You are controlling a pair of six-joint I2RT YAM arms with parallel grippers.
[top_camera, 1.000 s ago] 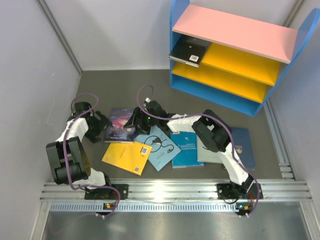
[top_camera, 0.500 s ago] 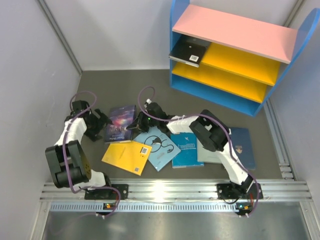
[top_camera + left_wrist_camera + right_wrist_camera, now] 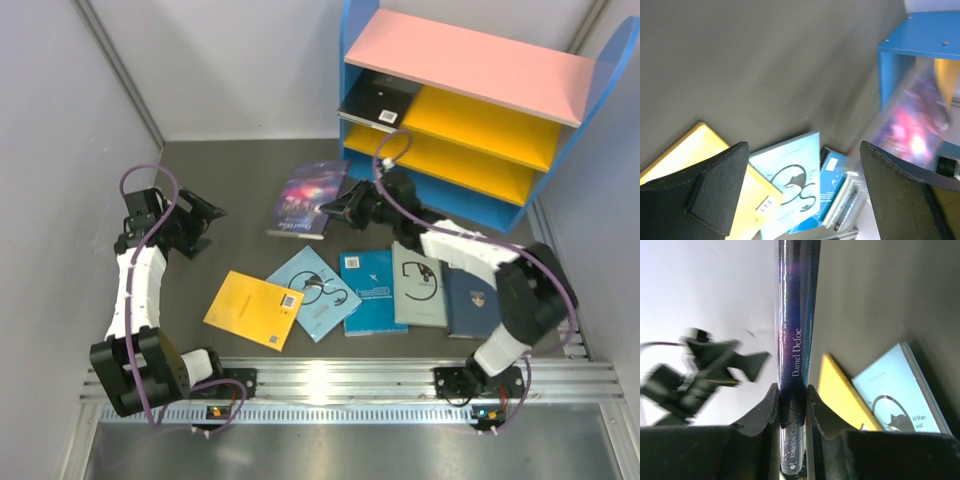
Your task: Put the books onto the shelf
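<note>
My right gripper is shut on the spine of the purple galaxy book and holds it above the floor, left of the shelf. In the right wrist view the book's spine stands clamped between both pads. A black-grey book lies on the shelf's upper yellow board. On the floor lie the yellow book, light blue book, teal-blue book, grey-green book and navy book. My left gripper is open and holds nothing, far left of the books.
Grey walls close in the floor on the left, back and right. A metal rail runs along the near edge by the arm bases. Through the left gripper's open fingers I see the yellow book, light blue book and the shelf's blue side.
The right gripper shut on the purple book, lifted it off the floor and carried it back and right toward the shelf. The left arm rose, still open.
</note>
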